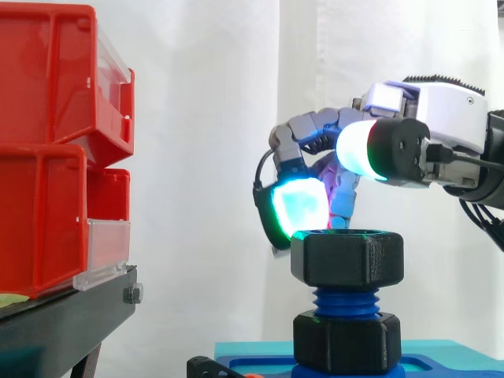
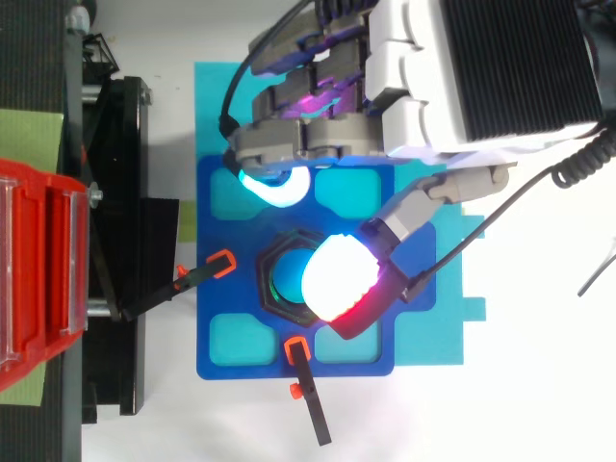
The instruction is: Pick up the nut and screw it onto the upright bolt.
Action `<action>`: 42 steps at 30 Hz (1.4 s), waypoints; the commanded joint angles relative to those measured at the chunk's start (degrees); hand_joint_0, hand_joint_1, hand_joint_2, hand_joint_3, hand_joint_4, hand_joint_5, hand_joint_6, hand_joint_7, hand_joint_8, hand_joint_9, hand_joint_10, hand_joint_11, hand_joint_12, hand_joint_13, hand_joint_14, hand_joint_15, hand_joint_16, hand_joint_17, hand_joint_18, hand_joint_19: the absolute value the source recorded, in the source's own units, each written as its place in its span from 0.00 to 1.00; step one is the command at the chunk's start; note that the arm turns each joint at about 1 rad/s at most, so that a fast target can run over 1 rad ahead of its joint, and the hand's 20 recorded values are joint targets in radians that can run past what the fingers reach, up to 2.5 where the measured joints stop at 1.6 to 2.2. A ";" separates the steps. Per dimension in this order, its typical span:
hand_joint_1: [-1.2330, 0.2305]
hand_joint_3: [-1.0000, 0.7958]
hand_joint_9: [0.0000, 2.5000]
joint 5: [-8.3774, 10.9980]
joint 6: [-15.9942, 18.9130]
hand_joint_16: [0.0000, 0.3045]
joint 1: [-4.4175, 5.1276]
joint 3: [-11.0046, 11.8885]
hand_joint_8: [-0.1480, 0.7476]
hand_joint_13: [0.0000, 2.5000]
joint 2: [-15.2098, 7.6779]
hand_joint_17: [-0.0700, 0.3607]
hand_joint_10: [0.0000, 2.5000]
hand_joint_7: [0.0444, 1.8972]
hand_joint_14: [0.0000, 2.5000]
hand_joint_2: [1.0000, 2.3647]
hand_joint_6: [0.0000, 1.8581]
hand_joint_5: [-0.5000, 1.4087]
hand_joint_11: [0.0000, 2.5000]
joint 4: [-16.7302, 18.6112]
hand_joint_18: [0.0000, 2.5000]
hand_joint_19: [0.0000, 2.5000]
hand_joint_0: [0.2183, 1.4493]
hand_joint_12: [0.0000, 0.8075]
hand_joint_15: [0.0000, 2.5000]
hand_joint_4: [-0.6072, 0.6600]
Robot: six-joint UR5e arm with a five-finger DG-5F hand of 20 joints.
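Observation:
A black hex nut (image 1: 347,257) sits on top of the upright blue bolt (image 1: 345,301), with a few threads showing beneath it. A second black hex piece (image 1: 346,342) surrounds the bolt's foot. My hand (image 1: 441,118) hovers over the nut from the right, its fingers bent and spread apart. One cyan-glowing fingertip (image 1: 299,205) hangs at the nut's upper left rim. The thumb pad (image 2: 339,279) is above the nut and covers much of it from above, where the nut's edge (image 2: 267,274) peeks out. Nothing is pinched between thumb and fingers.
The bolt stands in a blue plate (image 2: 221,337) on a teal base (image 2: 443,327). Two orange-tipped black clamps (image 2: 221,262) (image 2: 300,351) hold the plate. Red bins (image 1: 47,157) are stacked on a black stand (image 1: 63,315) at the left.

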 commanded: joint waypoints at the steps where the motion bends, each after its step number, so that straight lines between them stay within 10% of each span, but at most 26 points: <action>1: 0.72 0.28 0.54 -1.71 0.00 0.06 -0.19 0.04 0.43 0.39 0.08 0.27 0.00 0.61 0.00 0.00 0.27 0.25 0.08 2.23 0.29 0.11 0.25 0.21 0.02 0.66; 13: 0.74 0.28 0.35 -1.19 -0.17 0.08 1.30 0.04 0.37 0.27 0.00 0.29 0.00 0.32 0.00 0.00 0.27 0.21 0.00 0.73 0.20 0.05 0.23 0.21 0.00 0.62; 25: 0.76 0.28 0.31 2.15 0.00 0.08 4.03 -0.75 0.38 0.23 0.00 0.30 0.00 0.31 0.00 0.00 0.27 0.21 0.00 -1.81 0.14 0.02 0.23 0.26 0.00 0.62; 42: 0.76 0.28 0.24 2.33 -0.17 0.09 4.38 -0.75 0.40 0.19 0.00 0.30 0.00 0.45 0.00 0.00 0.27 0.20 0.00 -2.78 0.08 0.00 0.22 0.30 0.00 0.64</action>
